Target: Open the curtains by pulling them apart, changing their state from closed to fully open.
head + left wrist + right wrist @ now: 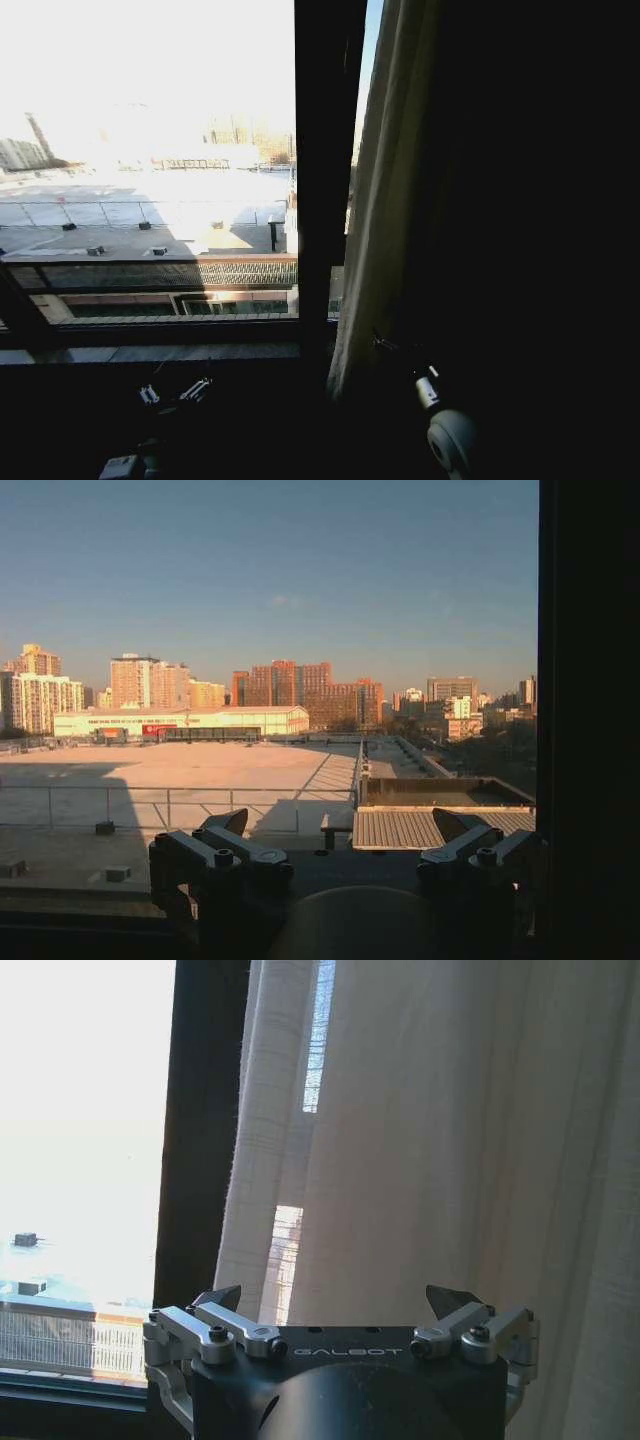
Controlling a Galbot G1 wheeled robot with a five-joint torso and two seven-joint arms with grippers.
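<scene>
Sunlit rooftops fill the bare window (pixel 150 200); curtains (pixel 375 200) hang bunched right of its frame. Right tool (pixel 340 1305), released, faces the folds to push; left tool (pixel 345 830), released, idles low.

The head camera is looking forward and down at the window frame (pixel 325 170) and the curtains (pixel 385 200) gathered right of it. The left wrist camera is facing out through the glass at rooftops, while the right wrist camera is sitting close to the same curtains and frame.

Dark-framed window (pixel 318 160), glaring daylight over flat rooftops (pixel 140 210), distant city blocks (pixel 300 692).
</scene>
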